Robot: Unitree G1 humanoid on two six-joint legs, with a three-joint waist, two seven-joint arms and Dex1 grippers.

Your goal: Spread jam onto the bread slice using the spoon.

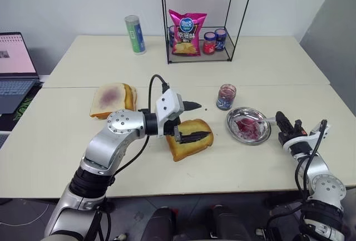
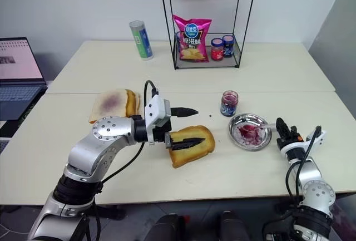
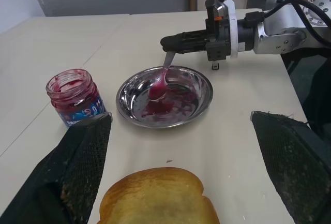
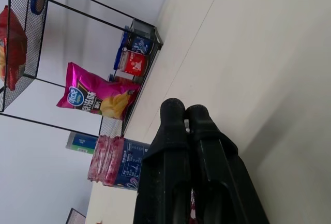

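We have our right gripper [image 3: 173, 43] pinched shut on the handle of the spoon [image 3: 161, 79], whose jam-smeared bowl rests in the steel dish [image 1: 236, 116], and the bread slice [image 1: 189, 138] lies toward nine o'clock, below our left gripper's [image 1: 193, 121] spread fingers.

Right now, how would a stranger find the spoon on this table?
Look at the near table's right part, where a round steel dish smeared with red jam sits. The spoon lies in it, bowl in the jam, handle pinched by the right gripper. It is the only slim silvery utensil there.
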